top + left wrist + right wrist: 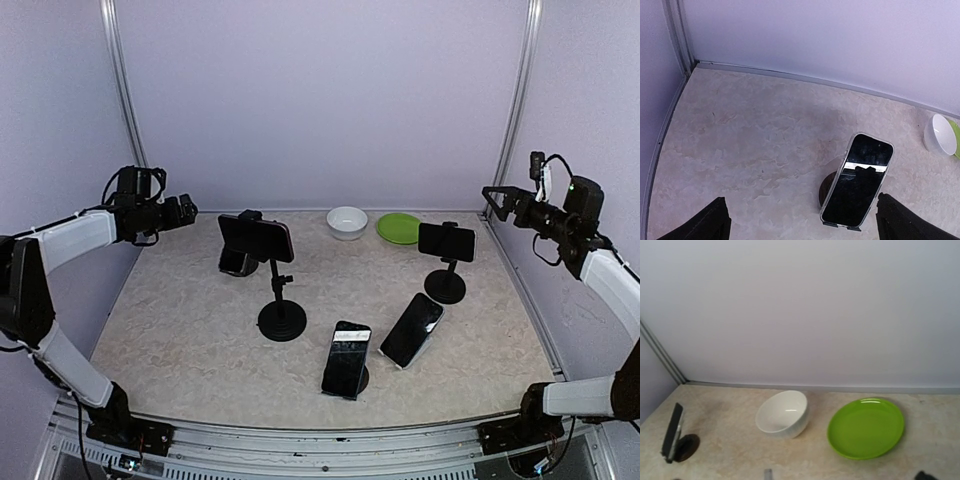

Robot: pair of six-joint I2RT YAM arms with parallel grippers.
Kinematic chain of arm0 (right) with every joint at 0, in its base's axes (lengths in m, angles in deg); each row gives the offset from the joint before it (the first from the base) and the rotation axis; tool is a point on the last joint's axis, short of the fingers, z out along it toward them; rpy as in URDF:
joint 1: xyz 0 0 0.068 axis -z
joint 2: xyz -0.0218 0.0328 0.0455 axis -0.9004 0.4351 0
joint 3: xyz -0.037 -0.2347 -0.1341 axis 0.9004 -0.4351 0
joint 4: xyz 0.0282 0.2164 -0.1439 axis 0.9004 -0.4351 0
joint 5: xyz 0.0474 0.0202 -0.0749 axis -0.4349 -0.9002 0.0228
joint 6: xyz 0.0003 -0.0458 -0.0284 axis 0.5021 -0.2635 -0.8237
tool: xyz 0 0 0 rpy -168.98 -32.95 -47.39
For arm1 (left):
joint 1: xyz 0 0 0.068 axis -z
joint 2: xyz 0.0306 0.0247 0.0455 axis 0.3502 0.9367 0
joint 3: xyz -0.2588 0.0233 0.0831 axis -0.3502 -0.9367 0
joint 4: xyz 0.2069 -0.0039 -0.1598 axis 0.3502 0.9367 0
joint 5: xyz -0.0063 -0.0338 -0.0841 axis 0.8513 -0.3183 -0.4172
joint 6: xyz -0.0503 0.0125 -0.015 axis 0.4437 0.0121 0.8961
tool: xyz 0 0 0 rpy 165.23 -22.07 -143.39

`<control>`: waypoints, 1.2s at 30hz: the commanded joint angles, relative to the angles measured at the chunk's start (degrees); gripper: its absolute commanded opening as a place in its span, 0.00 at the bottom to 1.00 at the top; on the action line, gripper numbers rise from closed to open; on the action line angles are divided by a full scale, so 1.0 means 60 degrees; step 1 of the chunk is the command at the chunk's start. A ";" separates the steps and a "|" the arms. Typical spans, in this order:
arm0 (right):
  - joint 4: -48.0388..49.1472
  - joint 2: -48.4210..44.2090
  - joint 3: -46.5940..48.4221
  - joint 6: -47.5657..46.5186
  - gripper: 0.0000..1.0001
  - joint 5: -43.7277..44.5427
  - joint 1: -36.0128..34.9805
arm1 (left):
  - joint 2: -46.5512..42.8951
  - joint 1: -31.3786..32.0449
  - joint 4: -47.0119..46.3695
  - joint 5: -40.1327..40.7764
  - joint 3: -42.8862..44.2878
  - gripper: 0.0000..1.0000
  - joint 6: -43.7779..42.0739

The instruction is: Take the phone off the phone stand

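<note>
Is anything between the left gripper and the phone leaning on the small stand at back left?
Nothing visible. The left gripper is open, and only bare table lies before the phone on its stand.

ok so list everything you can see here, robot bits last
clamped phones: 2, black, sideways atop the tall stands
leaning phones: 3, black, two near the front, one far left
tall stands: 2, black, mid-left and mid-right
low stands: 2 seen, dark, under the far-left and front-left leaning phones
bowl: 1, white, far middle
plate: 1, green, right of the bowl
table: 1, beige marbled
left gripper: 1, black, raised far left, open
right gripper: 1, black, raised far right, open
</note>
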 commanded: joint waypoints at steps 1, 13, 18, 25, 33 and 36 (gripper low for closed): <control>0.0493 -0.0191 -0.0188 0.0211 1.00 -0.0563 0.0141 | 0.0861 0.0300 0.0514 -0.0344 0.0793 0.99 -0.1162; 0.0717 -0.0221 -0.0326 0.0321 1.00 -0.0918 0.0141 | 0.3177 0.0808 0.1012 -0.2138 0.3026 0.99 -0.2121; 0.0789 -0.0205 -0.0480 0.0330 1.00 -0.0930 0.0134 | 0.4140 0.0998 0.1385 -0.2423 0.3971 0.99 -0.2360; 0.0741 -0.0226 -0.0685 0.0281 1.00 -0.0905 0.0142 | 0.5062 0.1196 0.1711 -0.2338 0.4757 0.99 -0.2531; 0.0875 -0.0047 -0.0773 0.0336 1.00 -0.0915 0.0142 | 0.5811 0.1518 0.2063 -0.1926 0.5346 0.99 -0.2781; 0.0874 -0.0032 -0.0767 0.0327 1.00 -0.0894 0.0142 | 0.5951 0.1773 0.2125 -0.1680 0.5489 0.99 -0.2812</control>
